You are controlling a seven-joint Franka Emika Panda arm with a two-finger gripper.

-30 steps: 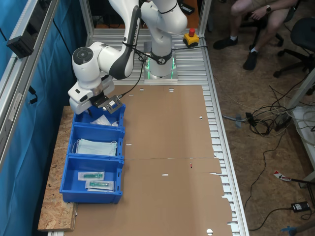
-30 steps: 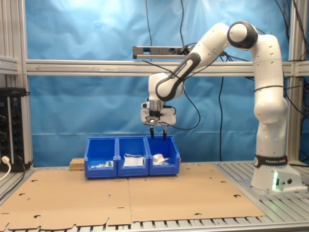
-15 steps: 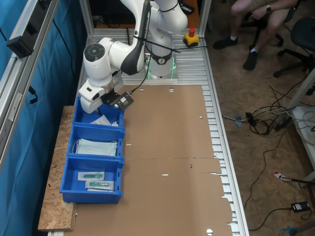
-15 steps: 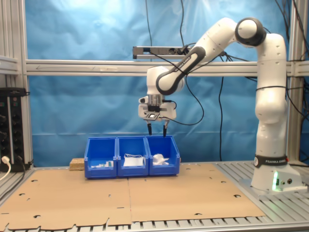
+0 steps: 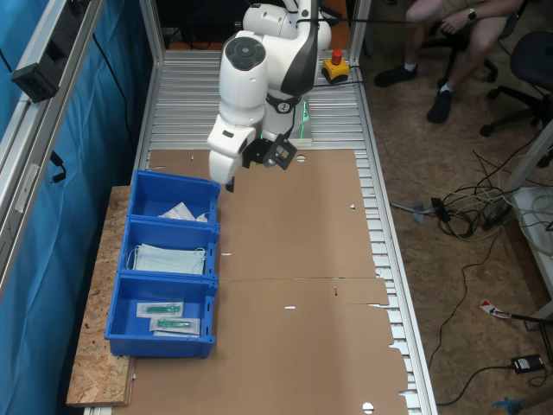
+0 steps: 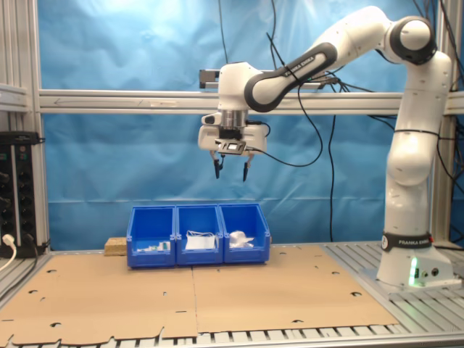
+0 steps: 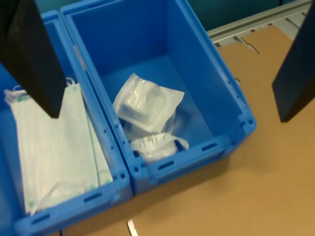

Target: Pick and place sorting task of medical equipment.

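White medical equipment packets (image 5: 179, 212) lie in the end bin (image 5: 173, 179) of a row of three blue bins, the one nearest the robot base. In the wrist view one crinkled packet (image 7: 147, 103) rests on another (image 7: 155, 144) inside that bin (image 7: 226, 103). They show as a white heap (image 6: 241, 238) in the second exterior view. My gripper (image 5: 228, 182) hangs high above the bin's edge, open, with nothing between its fingers (image 6: 230, 174). Both dark fingers frame the wrist view, gripper (image 7: 162, 64) pointing down at the bin.
The middle bin holds pale-blue face masks (image 5: 168, 258), and the last bin holds teal sticks in clear wrappers (image 5: 168, 316). Brown cardboard (image 5: 294, 259) covers the table. The robot base (image 5: 281, 112) and a red stop button (image 5: 335, 62) stand at the far end. A person (image 5: 449, 26) sits beyond.
The gripper has risen from just above the end bin to well above it and shifted toward the cardboard side. It stays open and empty; the packets have not moved.
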